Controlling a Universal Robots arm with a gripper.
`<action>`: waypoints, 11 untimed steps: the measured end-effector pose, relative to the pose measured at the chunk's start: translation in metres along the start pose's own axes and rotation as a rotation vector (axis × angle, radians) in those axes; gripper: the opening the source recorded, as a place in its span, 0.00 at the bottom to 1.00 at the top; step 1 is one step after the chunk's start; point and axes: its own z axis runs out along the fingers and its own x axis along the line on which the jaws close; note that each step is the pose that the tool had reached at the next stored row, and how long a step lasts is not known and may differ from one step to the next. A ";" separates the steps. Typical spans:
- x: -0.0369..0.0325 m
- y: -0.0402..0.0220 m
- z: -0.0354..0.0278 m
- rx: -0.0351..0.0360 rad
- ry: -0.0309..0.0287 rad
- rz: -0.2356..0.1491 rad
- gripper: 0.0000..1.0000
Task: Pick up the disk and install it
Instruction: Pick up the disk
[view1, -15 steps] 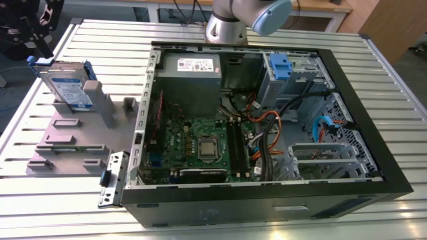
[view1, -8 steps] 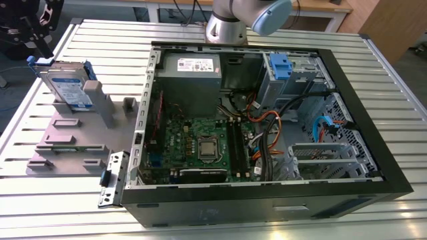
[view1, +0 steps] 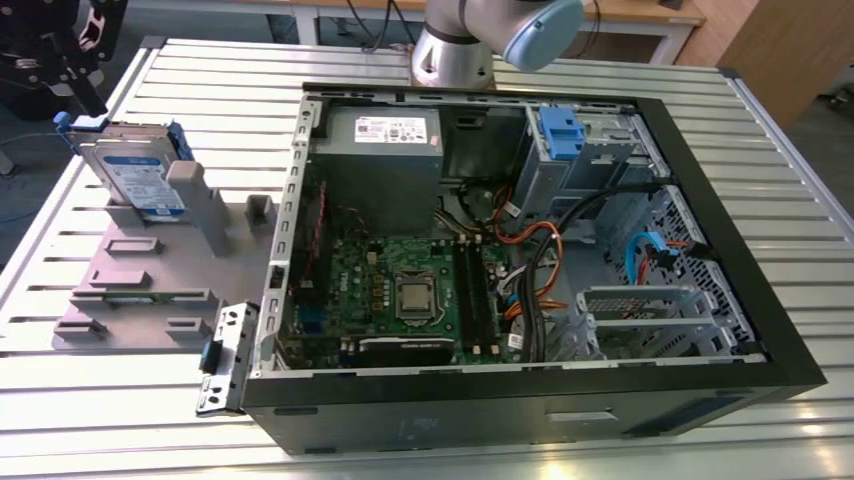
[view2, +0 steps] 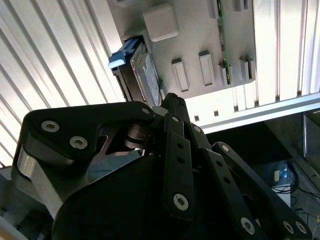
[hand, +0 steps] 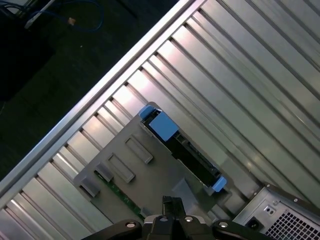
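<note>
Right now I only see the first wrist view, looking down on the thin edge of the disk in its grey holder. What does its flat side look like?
Observer: In the exterior view the disk stands upright in the grey holder, and its face carries a white-and-blue label.
Operator: Is the computer open?
Observer: Yes. The computer case lies open side up on the exterior view's right of the holder, with the green motherboard showing.
Operator: Anything blue inside?
Observer: A blue latch sits on the grey drive cage, to the exterior view's right of the power supply.
</note>
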 end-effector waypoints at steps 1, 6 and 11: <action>0.0000 0.0000 0.0000 -0.0001 0.0001 -0.002 0.11; 0.0000 0.0000 0.0000 -0.0002 0.0001 -0.012 0.11; 0.0000 0.0000 0.0000 -0.0005 0.0003 -0.023 0.11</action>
